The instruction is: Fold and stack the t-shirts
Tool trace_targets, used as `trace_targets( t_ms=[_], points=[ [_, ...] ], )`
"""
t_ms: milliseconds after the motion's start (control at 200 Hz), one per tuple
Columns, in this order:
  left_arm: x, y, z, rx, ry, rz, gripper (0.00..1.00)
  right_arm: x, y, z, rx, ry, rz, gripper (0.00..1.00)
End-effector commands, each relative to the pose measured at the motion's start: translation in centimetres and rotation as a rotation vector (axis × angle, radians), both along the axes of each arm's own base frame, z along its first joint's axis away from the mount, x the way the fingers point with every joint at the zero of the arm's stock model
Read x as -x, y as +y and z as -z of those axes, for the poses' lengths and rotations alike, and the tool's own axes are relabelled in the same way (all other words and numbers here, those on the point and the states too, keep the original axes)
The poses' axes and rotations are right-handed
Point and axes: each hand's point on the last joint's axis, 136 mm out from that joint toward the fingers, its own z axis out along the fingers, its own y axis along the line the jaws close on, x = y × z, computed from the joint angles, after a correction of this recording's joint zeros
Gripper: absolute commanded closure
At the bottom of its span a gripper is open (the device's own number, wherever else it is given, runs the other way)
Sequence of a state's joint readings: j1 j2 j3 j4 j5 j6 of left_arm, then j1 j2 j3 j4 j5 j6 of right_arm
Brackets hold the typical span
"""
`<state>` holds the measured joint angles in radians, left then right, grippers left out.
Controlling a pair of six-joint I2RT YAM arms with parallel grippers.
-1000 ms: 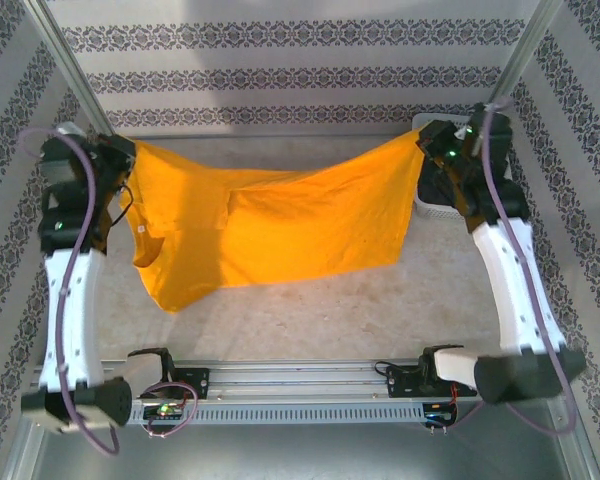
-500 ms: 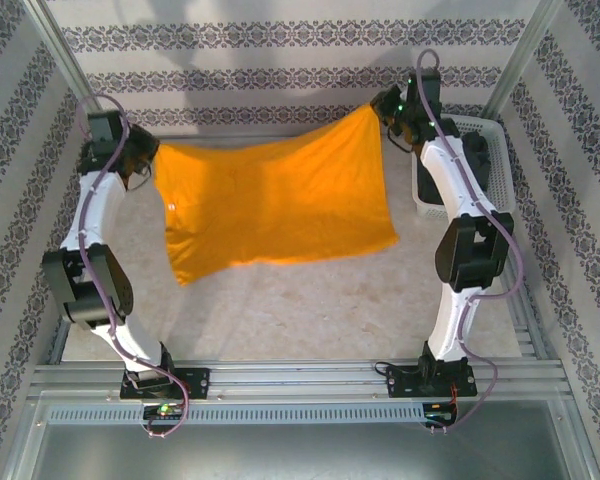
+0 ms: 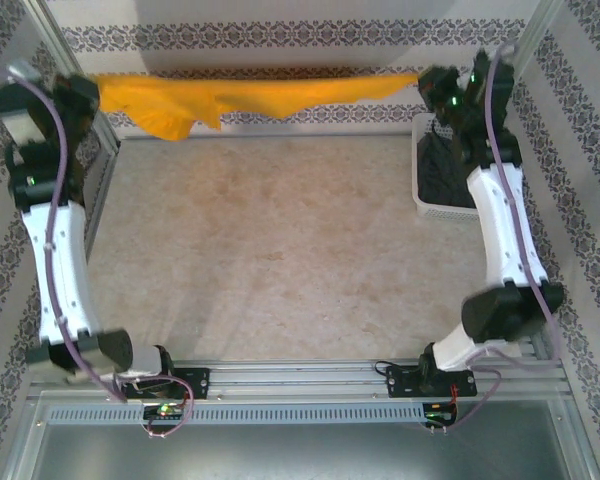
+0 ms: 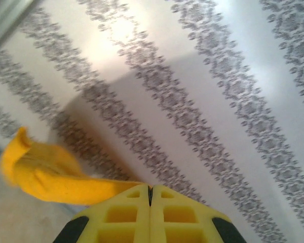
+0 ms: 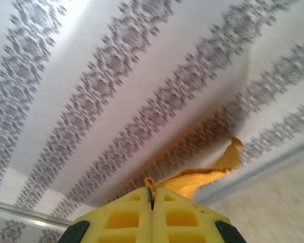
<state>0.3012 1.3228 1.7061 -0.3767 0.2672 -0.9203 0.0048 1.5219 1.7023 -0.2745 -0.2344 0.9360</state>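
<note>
The orange-yellow t-shirt (image 3: 250,95) hangs in the air as a taut band. One end is just above the white lattice basket (image 3: 420,190), and the other is well away from the basket, over the far edge of the worktop (image 3: 280,260). The right tool (image 3: 428,82) holds the end nearest the basket and the left tool (image 3: 85,92) holds the end farthest from it. In each wrist view the jaws are pressed together, pinching a corner of orange cloth. The charcoal-grey t-shirt (image 3: 437,178) lies crumpled inside the basket.

This looks like the spreading step: the shirt is lifted and stretched but not laid out, and no fold has been made. The next move calls for both tools to open while still high above the worktop, letting go of the cloth in mid-air. The loose bunch sagging at the end away from the basket needs to land flat, or it will crease.
</note>
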Motion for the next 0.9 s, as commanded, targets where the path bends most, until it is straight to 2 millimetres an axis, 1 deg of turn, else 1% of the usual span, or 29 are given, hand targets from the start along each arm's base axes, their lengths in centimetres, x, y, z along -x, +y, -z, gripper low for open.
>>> trace_targets(
  t_ms=[0,10,30,45,55,70,115,130,155,190,235,270,295,315,340,365,415,480,540,615,669,739,789,859,894],
  points=[
    [1.6,0.7,12.7,0.112,0.280,-0.089,0.98,3.3,-0.2,10.8,0.034,0.229,0.040,1.00],
    [1.9,0.6,13.6,0.122,0.292,-0.089,0.98,3.7,-0.1,12.2,0.036,0.257,0.038,1.00],
    [2.3,0.3,15.4,0.138,0.318,-0.083,0.97,4.6,0.1,14.1,0.041,0.296,0.031,1.00],
    [2.6,0.1,16.0,0.144,0.318,-0.076,0.96,5.3,0.2,15.5,0.047,0.323,0.025,1.00],
    [2.8,-0.2,17.3,0.152,0.339,-0.070,0.96,5.6,0.3,16.1,0.053,0.334,0.022,1.00],
    [3.1,-0.5,18.8,0.162,0.361,-0.063,0.96,6.3,0.4,17.7,0.063,0.366,0.019,1.00],
    [4.2,-1.5,22.7,0.189,0.430,-0.040,0.94,8.4,0.1,22.0,0.089,0.453,0.037,1.00],
    [4.4,-1.8,23.5,0.195,0.443,-0.030,0.92,9.0,-0.1,23.4,0.087,0.480,0.047,1.00],
    [4.9,-2.3,25.9,0.214,0.483,-0.013,0.90,9.9,-0.3,25.5,0.076,0.523,0.058,1.00],
    [5.8,-2.9,28.8,0.238,0.538,0.004,0.83,11.1,-0.5,28.1,0.063,0.579,0.065,0.93],
    [7.0,-3.6,32.1,0.262,0.616,0.017,0.70,12.3,-0.8,30.9,0.067,0.650,0.068,0.87],
    [7.9,-3.9,34.2,0.272,0.661,0.024,0.61,13.1,-0.9,32.7,0.080,0.698,0.061,0.76],
    [8.4,-4.1,35.4,0.275,0.687,0.028,0.55,13.3,-1.0,33.4,0.097,0.714,0.051,0.67],
    [8.9,-4.3,36.2,0.278,0.708,0.027,0.50,13.5,-1.0,34.0,0.112,0.733,0.040,0.62],
    [9.5,-4.4,36.9,0.281,0.729,0.023,0.46,13.8,-1.0,34.6,0.130,0.762,0.030,0.56],
    [10.2,-4.5,37.7,0.284,0.754,0.018,0.44,14.3,-1.2,35.1,0.145,0.796,0.024,0.53],
    [11.3,-4.6,38.5,0.287,0.790,0.005,0.42,15.2,-1.4,35.7,0.168,0.852,0.013,0.50],
    [12.5,-5.2,38.8,0.283,0.818,0.005,0.42,16.2,-1.6,35.8,0.190,0.884,0.011,0.49],
    [13.6,-6.0,38.9,0.275,0.842,0.008,0.42,17.1,-1.7,35.3,0.207,0.879,0.021,0.49],
    [14.5,-7.1,39.0,0.274,0.859,0.022,0.42,18.2,-1.9,34.8,0.216,0.869,0.038,0.49],
    [14.9,-8.1,39.8,0.288,0.875,0.042,0.43,18.7,-1.6,34.8,0.201,0.862,0.037,0.51],
    [15.1,-8.6,40.7,0.295,0.909,0.051,0.46,19.3,-1.1,34.9,0.178,0.870,0.032,0.52],
    [14.6,-8.3,40.7,0.277,0.912,0.049,0.49,19.6,-0.6,35.1,0.158,0.876,0.025,0.53],
    [12.7,-8.0,39.9,0.258,0.875,0.053,0.53,20.0,0.0,35.5,0.131,0.895,0.031,0.54],
    [11.2,-8.0,39.4,0.249,0.845,0.070,0.55,20.2,0.3,35.8,0.114,0.904,0.036,0.54]
  ],
)
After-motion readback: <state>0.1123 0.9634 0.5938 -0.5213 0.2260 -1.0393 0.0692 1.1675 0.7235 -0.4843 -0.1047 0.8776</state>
